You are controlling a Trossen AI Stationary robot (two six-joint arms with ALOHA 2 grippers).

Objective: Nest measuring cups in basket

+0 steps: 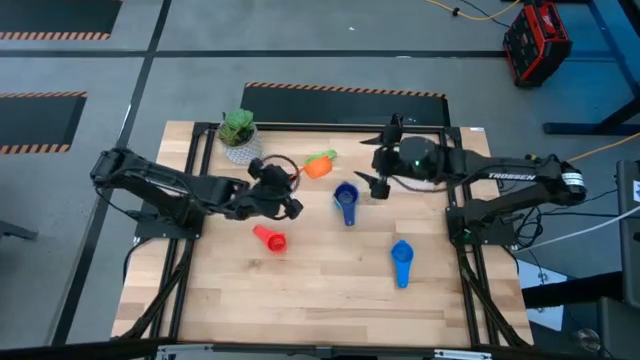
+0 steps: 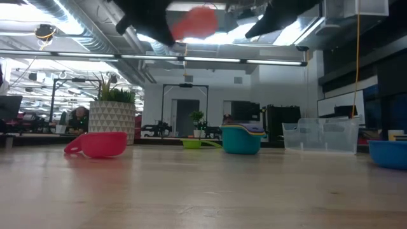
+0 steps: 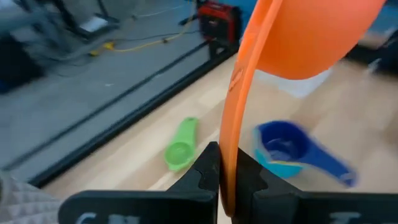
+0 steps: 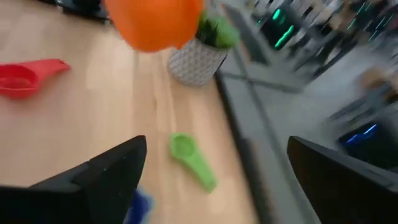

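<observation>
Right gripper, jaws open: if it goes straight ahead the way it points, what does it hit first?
Probably the orange cup held up by the left gripper. Below lies the green cup; depth is unclear.

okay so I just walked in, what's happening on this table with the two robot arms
The left gripper is shut on the handle of an orange measuring cup and holds it up above the table. The right gripper hangs open near the back of the table, holding nothing. A red cup, a green cup, a light blue cup and a dark blue stack of cups lie on the wood. The clear basket has no coloured cup showing in it in the low view.
</observation>
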